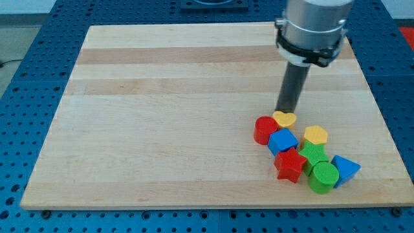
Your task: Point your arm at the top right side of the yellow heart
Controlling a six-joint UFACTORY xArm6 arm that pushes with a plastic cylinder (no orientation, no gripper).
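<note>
On the pale wooden board, toward the view's lower right, a small yellow heart-shaped block heads a cluster, touching a red cylinder block. The arm carries no fingers, only a dark rod; my tip stands at the heart's top edge, so pointing looks nearly done, perhaps needing a nudge toward the view's right.
</note>
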